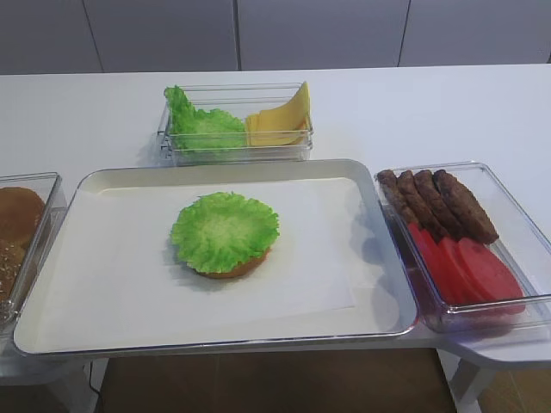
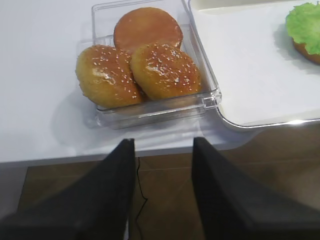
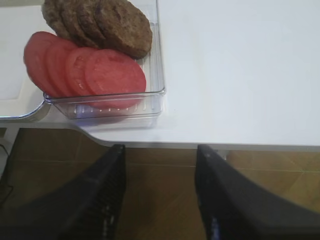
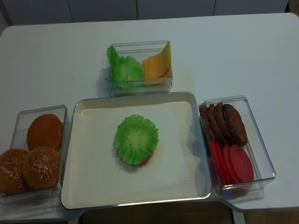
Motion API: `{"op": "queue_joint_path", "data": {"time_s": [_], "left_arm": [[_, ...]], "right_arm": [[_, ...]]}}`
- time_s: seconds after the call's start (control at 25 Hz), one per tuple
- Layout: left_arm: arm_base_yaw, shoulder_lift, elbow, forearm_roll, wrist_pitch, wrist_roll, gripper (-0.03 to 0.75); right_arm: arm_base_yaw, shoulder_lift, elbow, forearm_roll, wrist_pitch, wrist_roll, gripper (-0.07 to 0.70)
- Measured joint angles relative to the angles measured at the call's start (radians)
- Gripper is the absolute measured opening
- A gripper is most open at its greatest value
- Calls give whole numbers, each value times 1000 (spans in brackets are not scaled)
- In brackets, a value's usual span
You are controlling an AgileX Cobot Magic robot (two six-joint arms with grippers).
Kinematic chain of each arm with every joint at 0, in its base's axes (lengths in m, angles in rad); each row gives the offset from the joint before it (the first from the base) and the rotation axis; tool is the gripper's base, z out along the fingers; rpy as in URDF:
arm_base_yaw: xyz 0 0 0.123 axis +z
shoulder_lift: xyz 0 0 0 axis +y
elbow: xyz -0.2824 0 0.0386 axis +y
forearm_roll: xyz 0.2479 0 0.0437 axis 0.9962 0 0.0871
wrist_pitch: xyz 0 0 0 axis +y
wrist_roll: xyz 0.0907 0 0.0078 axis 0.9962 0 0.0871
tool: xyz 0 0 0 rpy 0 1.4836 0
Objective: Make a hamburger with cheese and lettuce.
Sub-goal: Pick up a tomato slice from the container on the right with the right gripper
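Plainly, both tools (image 3: 160, 192) (image 2: 162, 187) agape, empty.

bun half (image 1: 231, 268) mostly hidden under lettuce (image 1: 225, 230), bun bin (image 1: 34, 225) cut off at left edge

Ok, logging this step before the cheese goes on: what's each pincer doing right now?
Left pincer: open, holding nothing, above table height near the buns.
Right pincer: open, holding nothing.

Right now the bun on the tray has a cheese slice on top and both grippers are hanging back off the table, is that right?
Not quite: the hamburger on the tray is topped with lettuce, not cheese, as the exterior high view shows. The cheese sits in its bin. Both grippers, left gripper and right gripper, do hang back.
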Motion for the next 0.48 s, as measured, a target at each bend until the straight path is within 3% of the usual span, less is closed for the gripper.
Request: {"op": "queue_joint_path", "data": {"time_s": [0.28,0.48], "left_arm": [[0,0,0,0,0,0,288],[0,0,0,0,0,0,288]], "right_arm": [[0,5,-24,138,-37,0,343],[0,120,-123,153,-42,-2,343]]}}
